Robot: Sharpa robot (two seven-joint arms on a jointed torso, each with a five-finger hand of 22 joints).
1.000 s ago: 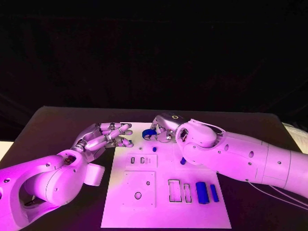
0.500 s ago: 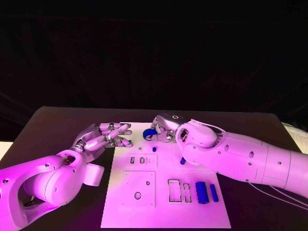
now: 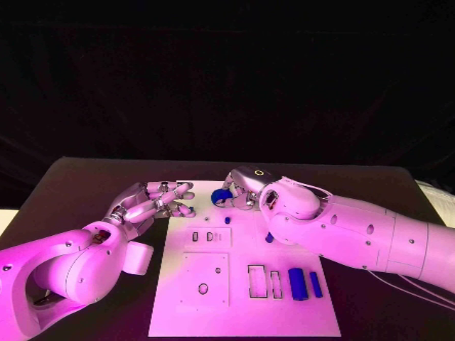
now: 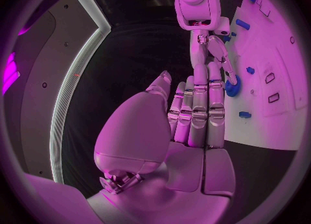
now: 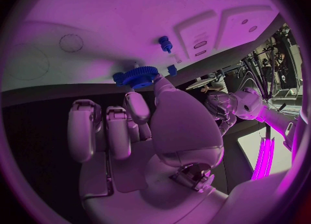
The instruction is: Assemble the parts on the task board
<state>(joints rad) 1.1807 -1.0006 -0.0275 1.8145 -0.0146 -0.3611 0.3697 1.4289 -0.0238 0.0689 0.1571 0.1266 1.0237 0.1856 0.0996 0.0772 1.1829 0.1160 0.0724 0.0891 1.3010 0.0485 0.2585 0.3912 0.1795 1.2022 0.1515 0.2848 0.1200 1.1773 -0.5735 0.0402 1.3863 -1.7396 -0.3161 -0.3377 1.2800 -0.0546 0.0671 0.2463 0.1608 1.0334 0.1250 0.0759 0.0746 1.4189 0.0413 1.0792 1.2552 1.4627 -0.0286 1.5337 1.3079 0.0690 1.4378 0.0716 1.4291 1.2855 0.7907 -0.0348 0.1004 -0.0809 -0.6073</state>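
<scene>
The white task board [image 3: 243, 295] lies mid-table. My right hand [image 3: 250, 186] is over its far edge and pinches a blue gear [image 3: 222, 196] between thumb and a finger; in the right wrist view the gear [image 5: 137, 76] sits at the fingertips [image 5: 157, 82], close to the board [image 5: 97, 22]. My left hand [image 3: 151, 202] hovers at the board's far left corner, fingers stretched out, holding nothing. The left wrist view has that hand [image 4: 191, 115] pointing at the gear [image 4: 232, 86]. A small blue peg [image 3: 227, 220] stands near the gear.
Another small blue piece [image 3: 269, 238] lies beside my right forearm. Two blue bars [image 3: 298, 283] [image 3: 316, 284] lie on the board's near right, next to two rectangular slots [image 3: 257, 280]. Recessed plates with holes [image 3: 205, 277] take up the board's left side.
</scene>
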